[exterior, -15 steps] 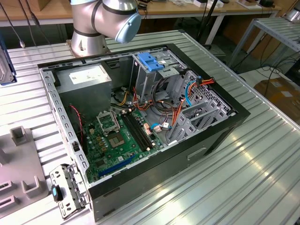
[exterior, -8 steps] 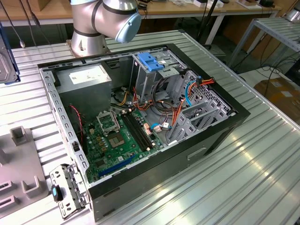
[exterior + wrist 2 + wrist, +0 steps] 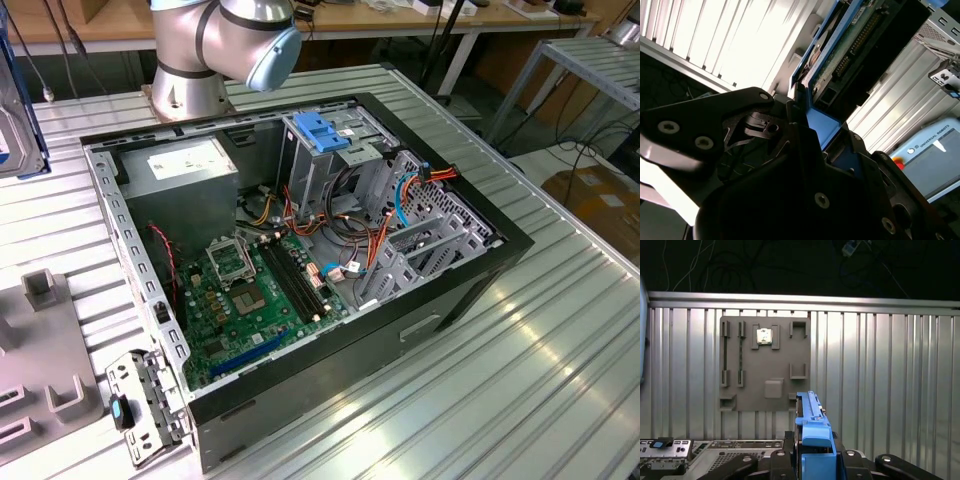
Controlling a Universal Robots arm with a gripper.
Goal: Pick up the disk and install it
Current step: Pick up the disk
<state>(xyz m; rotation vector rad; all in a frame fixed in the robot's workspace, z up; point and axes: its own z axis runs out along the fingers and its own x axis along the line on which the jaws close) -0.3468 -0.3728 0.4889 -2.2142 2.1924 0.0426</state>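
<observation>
My gripper is shut on the disk, which stands on edge between the black fingers with its blue plastic side rail facing the first wrist camera. In the second wrist view, the disk shows its green circuit-board underside and blue rail, reaching out from the gripper. In the exterior view, a silver and blue edge of the disk hangs above the table at the far left, away from the open computer case.
Inside the case stand a metal drive cage with a blue handle, a grey power supply box and the green motherboard with loose cables. A grey fixture plate lies on the ribbed metal table. The arm's base stands behind the case.
</observation>
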